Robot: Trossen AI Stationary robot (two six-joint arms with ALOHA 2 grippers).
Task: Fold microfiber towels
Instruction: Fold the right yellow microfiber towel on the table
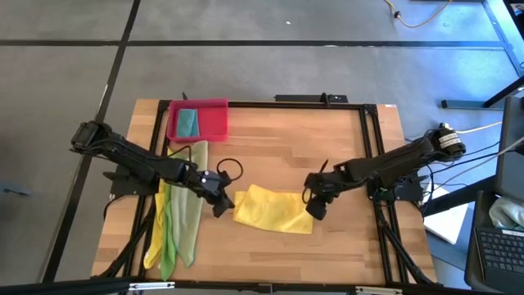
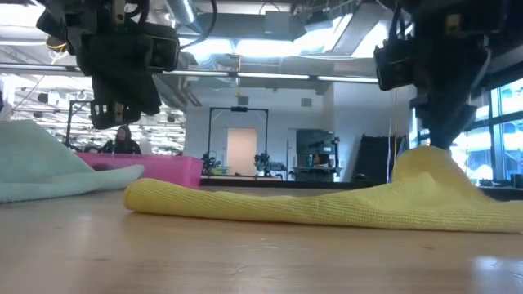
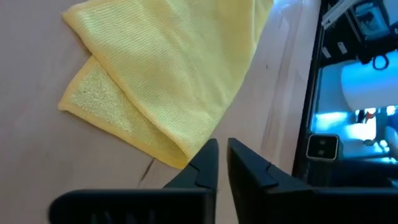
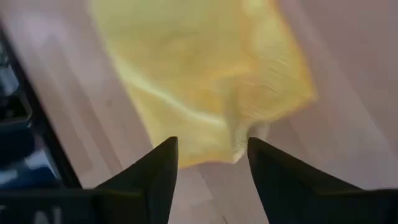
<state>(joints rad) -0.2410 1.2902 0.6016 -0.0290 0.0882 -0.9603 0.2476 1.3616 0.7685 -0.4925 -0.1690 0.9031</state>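
Microfiber towels, itemised from the table's left edge to its right.

Item 1: a bundle of towels (image 1: 176,213) at the left edge of the wooden table (image 1: 270,131), lying in long strips; a yellow strip, a bright green one and a pale olive one can be told apart (their exact overlap cannot).

Item 2: teal towel (image 1: 188,123), lying inside the pink-red tray (image 1: 214,124) at the far left corner.

Item 3: left gripper (image 1: 221,205), just beside the left end of the yellow towel and raised off the table in the low view. Its fingers (image 3: 205,168) stand nearly together with only a narrow slit between them, and nothing is in them.

Item 4: yellow towel (image 1: 274,209), folded, lying near the table's front middle between the two grippers. One folded corner shows a fluffier underside in the left wrist view. Its right end is humped up.

Item 5: right gripper (image 1: 315,209), at the towel's right end above the hump. Its fingers (image 4: 158,174) are about half open to either side of the cloth's edge, gripping nothing.
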